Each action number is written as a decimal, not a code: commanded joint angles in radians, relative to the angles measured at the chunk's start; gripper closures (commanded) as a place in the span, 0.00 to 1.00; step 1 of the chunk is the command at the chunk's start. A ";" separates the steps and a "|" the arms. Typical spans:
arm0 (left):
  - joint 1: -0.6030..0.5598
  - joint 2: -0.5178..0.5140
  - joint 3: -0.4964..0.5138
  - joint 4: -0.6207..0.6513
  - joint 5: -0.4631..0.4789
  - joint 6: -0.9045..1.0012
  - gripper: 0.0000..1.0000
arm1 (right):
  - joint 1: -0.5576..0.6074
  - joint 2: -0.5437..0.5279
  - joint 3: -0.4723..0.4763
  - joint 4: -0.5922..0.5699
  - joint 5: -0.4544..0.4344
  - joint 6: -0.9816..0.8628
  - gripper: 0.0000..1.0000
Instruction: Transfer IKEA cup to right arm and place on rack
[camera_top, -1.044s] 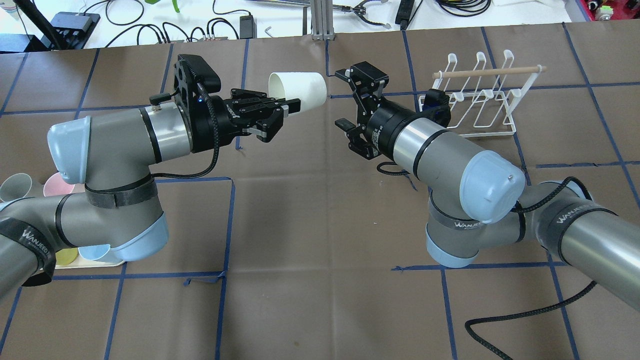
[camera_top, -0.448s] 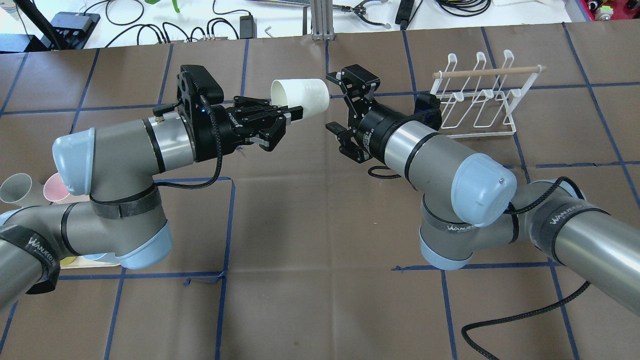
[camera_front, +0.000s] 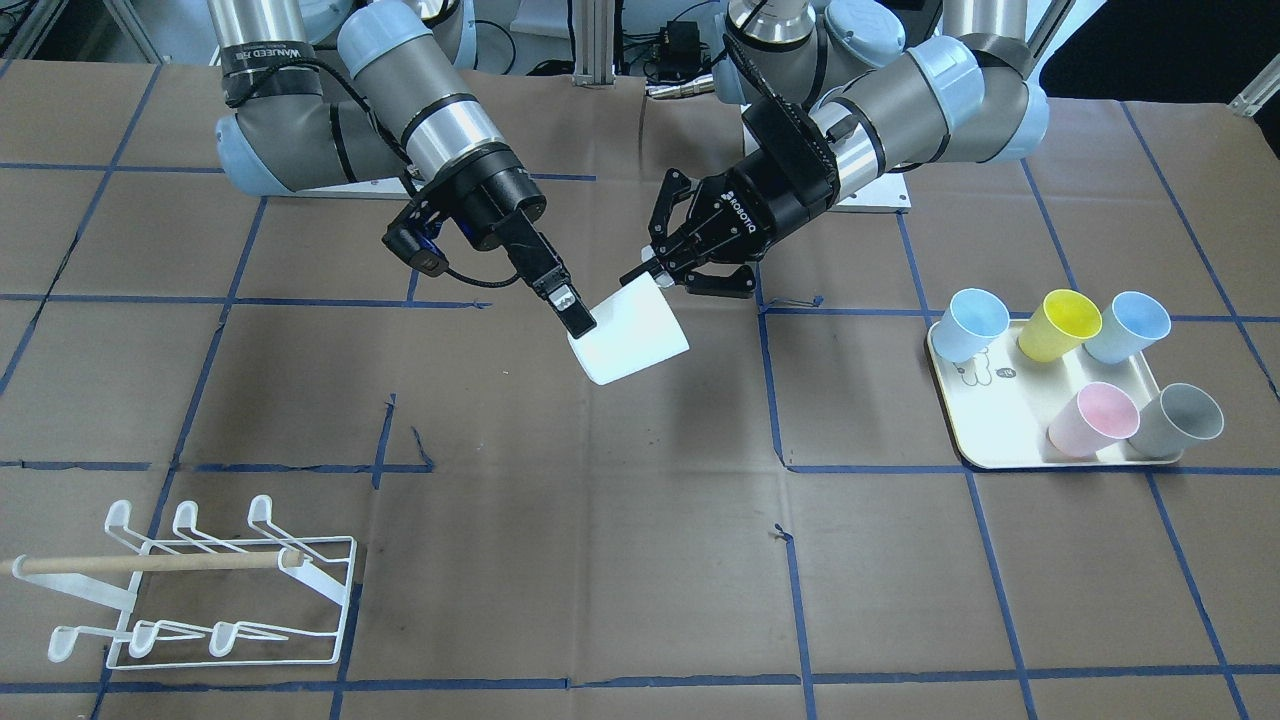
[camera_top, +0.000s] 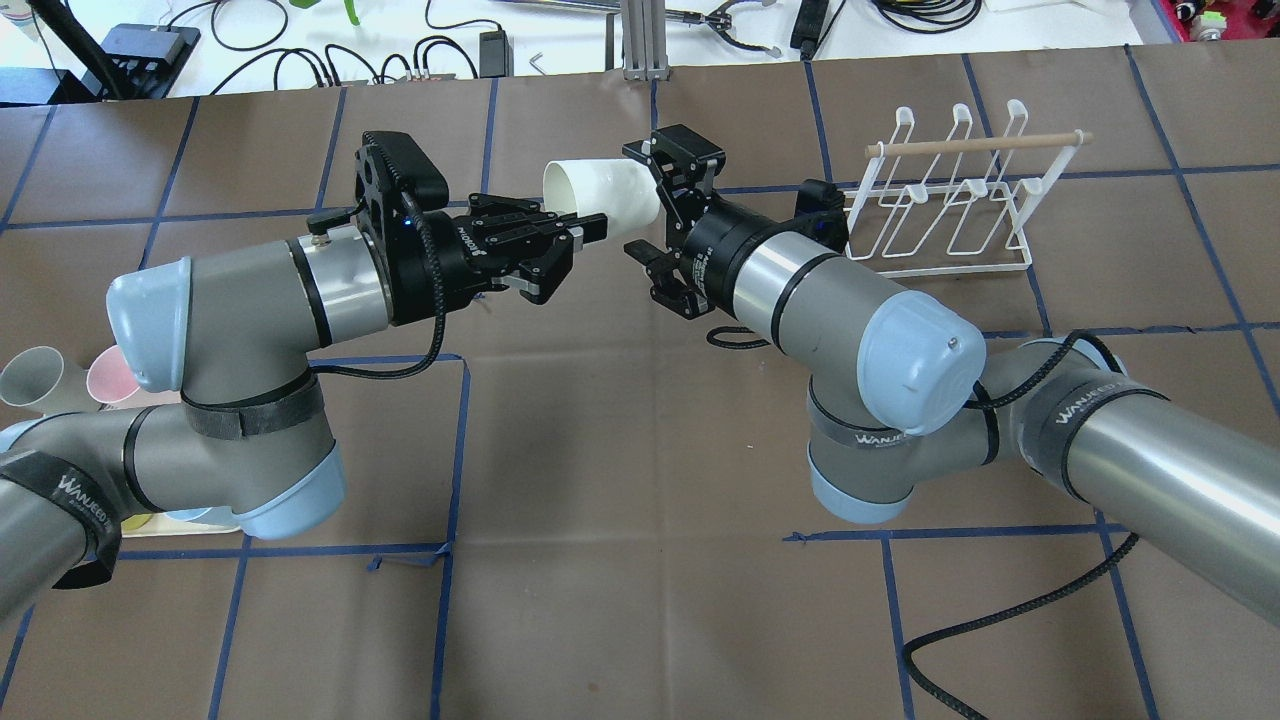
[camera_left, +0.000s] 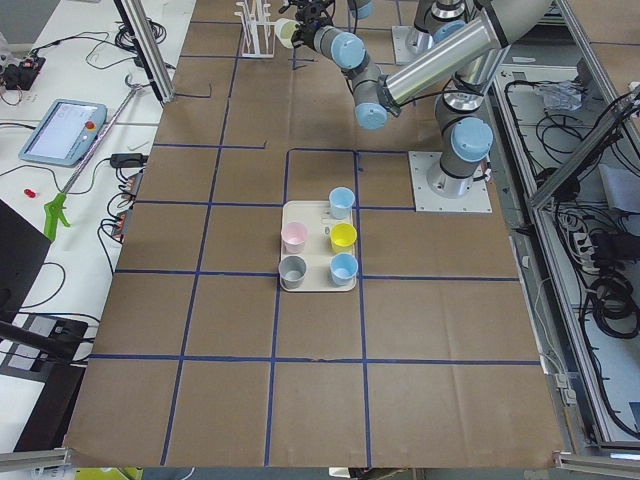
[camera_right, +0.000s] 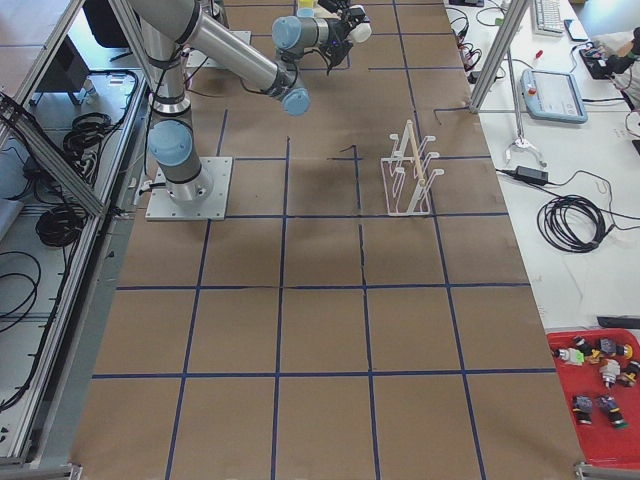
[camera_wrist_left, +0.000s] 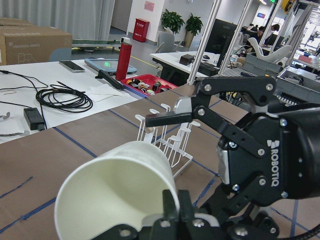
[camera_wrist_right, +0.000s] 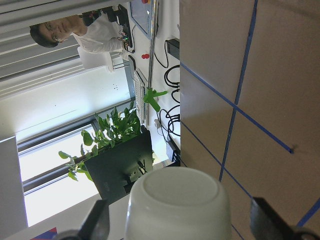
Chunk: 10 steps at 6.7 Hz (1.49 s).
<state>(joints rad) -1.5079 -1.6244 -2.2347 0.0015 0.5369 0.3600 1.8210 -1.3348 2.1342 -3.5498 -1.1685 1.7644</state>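
The white IKEA cup (camera_top: 600, 192) is held sideways above the table's middle. My left gripper (camera_top: 583, 228) is shut on the cup's rim, with one finger (camera_wrist_left: 172, 202) inside the mouth. My right gripper (camera_top: 648, 205) is open, with one jaw on each side of the cup's closed base. In the right wrist view the base (camera_wrist_right: 177, 200) sits between the fingers (camera_wrist_right: 97, 222) with gaps on both sides. The front-facing view shows the cup (camera_front: 632, 338) between both grippers. The white wire rack (camera_top: 950, 195) stands empty behind the right arm, and it also shows in the front-facing view (camera_front: 200, 590).
A cream tray (camera_front: 1000, 445) holds several coloured cups on the robot's left side, and the left arm partly hides it in the overhead view (camera_top: 170, 528). Cables and tools lie on the white bench (camera_top: 560, 35) past the table's far edge.
My right gripper has moved toward the cup, and its open jaws now straddle the cup's base. The left gripper with the cup has shifted only slightly.
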 joint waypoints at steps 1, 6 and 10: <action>0.000 0.000 0.001 0.000 0.000 -0.009 1.00 | 0.021 0.031 -0.037 0.000 -0.016 0.007 0.03; 0.000 0.001 0.003 0.002 0.002 -0.018 0.99 | 0.021 0.031 -0.039 0.000 -0.014 0.001 0.28; 0.000 0.003 0.015 0.008 0.012 -0.079 0.69 | 0.018 0.028 -0.040 0.000 -0.003 0.000 0.49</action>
<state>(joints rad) -1.5080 -1.6216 -2.2217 0.0064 0.5439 0.2846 1.8396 -1.3057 2.0940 -3.5497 -1.1751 1.7642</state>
